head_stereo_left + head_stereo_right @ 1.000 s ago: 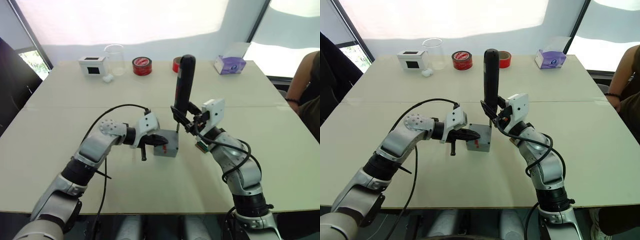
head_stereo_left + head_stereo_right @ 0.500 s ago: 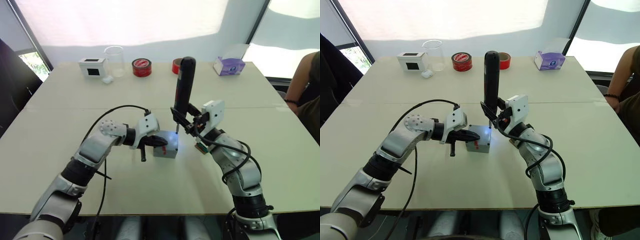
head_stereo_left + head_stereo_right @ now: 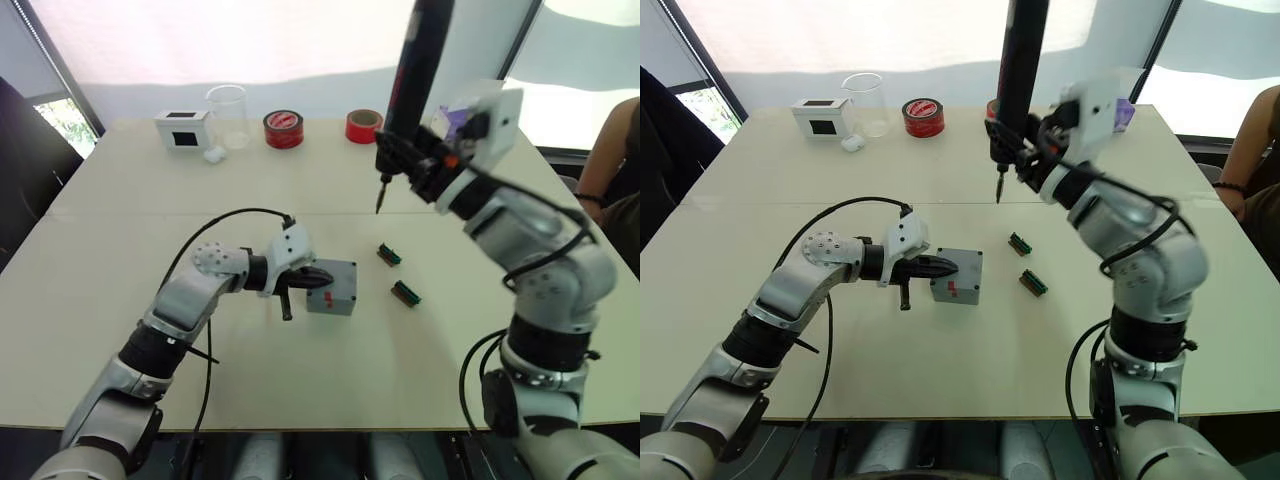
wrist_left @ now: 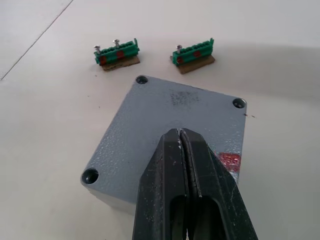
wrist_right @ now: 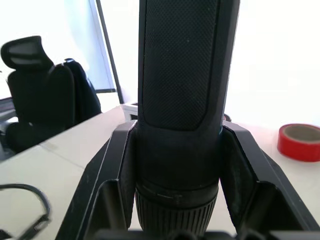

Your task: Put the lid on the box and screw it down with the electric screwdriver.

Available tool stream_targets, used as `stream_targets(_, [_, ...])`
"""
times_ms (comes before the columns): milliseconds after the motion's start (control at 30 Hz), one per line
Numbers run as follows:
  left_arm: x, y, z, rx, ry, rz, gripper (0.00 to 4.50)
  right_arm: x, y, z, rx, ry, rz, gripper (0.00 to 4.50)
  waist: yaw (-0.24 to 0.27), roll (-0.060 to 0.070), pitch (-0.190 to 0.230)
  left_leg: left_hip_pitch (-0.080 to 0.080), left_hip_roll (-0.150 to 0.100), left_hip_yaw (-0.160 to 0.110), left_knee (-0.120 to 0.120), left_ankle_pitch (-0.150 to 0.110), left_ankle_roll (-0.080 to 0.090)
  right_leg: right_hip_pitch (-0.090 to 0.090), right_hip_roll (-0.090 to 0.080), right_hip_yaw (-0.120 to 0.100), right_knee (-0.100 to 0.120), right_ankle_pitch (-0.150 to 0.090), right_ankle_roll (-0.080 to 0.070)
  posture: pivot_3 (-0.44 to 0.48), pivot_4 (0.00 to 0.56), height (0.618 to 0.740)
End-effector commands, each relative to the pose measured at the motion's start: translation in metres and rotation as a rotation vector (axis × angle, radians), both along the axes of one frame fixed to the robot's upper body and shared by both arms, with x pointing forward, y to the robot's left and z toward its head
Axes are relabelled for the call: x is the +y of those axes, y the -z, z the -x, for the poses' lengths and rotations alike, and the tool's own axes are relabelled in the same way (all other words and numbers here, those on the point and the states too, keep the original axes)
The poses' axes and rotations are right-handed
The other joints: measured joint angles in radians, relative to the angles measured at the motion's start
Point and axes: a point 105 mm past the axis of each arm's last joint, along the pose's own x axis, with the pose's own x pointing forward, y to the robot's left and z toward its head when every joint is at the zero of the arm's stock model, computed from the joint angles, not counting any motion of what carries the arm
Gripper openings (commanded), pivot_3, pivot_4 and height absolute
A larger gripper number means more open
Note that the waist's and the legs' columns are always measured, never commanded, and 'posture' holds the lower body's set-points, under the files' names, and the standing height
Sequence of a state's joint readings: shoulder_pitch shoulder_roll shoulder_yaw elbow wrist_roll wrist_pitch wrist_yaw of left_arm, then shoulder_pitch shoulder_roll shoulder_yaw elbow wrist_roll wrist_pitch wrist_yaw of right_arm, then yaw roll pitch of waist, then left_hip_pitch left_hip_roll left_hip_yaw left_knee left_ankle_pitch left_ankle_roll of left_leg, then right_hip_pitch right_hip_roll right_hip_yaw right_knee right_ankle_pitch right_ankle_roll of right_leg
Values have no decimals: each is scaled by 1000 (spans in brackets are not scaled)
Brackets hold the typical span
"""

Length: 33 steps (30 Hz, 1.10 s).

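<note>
electric screwdriver (image 3: 410, 80) top off-frame

This looks like a lab or work room. A big pale table (image 3: 120, 300) holds test things: 2 rolls of red tape (image 3: 284, 130), a clear cup (image 3: 229, 118), a white box (image 3: 184, 130) and 2 small green parts (image 3: 398, 274). A black office chair (image 5: 45, 95) stands by a bright window.

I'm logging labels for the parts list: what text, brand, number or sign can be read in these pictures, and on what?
None can be read.
Red tape roll: marks on its top, too blurred to read.
Purple tissue box: print too small to read.
Box: a plain red mark, no letters.
</note>
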<state>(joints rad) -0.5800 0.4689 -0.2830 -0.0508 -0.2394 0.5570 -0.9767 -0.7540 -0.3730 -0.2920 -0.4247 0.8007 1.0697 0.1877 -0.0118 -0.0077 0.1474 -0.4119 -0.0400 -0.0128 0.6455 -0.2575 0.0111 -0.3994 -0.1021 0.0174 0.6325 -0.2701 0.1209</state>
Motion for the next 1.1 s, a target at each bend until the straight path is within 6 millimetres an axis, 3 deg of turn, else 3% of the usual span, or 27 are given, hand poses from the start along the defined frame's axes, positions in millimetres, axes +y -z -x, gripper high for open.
stream_targets(33, [7,-37,-4,-3,-41,175,0,-40,19,-3,192,116,168,1712,4,-1,2,0,0,0,0,0,0,0,0,0,0,0,0,0,150,740])
stream_targets(233, [7,-47,37,29,175,86,0,-113,86,16,681,203,288,1712,1,1,3,-16,-2,0,3,0,1,-12,-1,-1,-1,0,0,0,150,740])
stream_targets(333, [7,-47,45,15,215,39,0,-125,98,24,773,195,288,1712,0,5,6,-16,-2,1,2,0,2,-11,-1,-2,-3,0,0,0,150,740])
stream_targets(467, [6,-39,65,-30,315,-70,0,-150,136,41,1001,218,297,1712,-4,8,8,-14,-1,4,3,-1,2,-11,0,0,-3,0,0,0,150,740])
stream_targets(567, [2,-42,66,-32,299,-38,0,-160,143,37,1059,261,254,1712,-2,8,9,-14,0,4,4,-1,2,-11,3,0,-2,0,0,0,150,740])
stream_targets(833, [-4,-39,69,-21,283,-23,0,-161,159,40,1119,282,280,1712,2,7,10,-14,0,4,5,-1,3,-10,5,0,-2,1,2,0,150,740])
stream_targets(1033, [-1,-38,68,-12,276,-21,0,-179,167,39,1157,364,275,1712,3,7,10,-14,0,4,7,-1,3,-9,5,-1,-2,1,2,0,150,740])
stream_targets(1100, [-1,-37,67,-9,275,-23,0,-179,171,40,1160,368,291,2726,4,6,10,-14,0,4,7,-1,3,-8,5,-1,-2,1,3,0,150,740])
